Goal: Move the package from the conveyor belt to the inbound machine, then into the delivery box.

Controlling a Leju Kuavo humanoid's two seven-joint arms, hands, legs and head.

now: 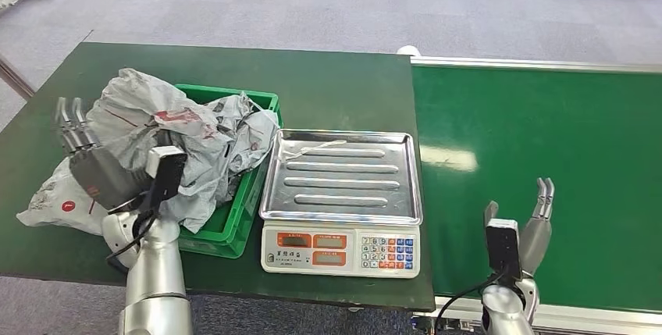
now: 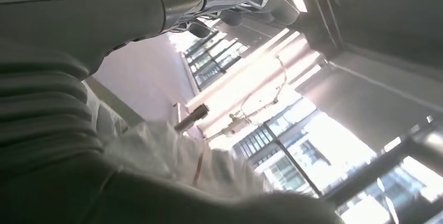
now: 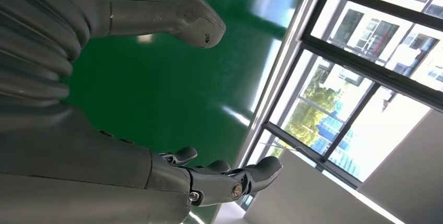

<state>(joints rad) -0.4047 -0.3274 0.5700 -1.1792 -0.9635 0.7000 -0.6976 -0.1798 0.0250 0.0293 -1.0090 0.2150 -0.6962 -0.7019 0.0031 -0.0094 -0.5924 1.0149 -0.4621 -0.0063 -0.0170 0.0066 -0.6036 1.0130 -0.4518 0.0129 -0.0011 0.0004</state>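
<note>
A green conveyor belt is seen under the fingers of the right hand, which are spread apart and grasp nothing; the thumb and the darker fingers are parted over bare belt. A dark green table is laid out ahead of the left hand. A heap of grey packages (crumpled plastic bags with red marks) is piled in and over a green box, just beside the left fingers. The left fingers are raised against the heap; whether a package is grasped cannot be told. A scale with a steel tray is set between the box and the belt.
</note>
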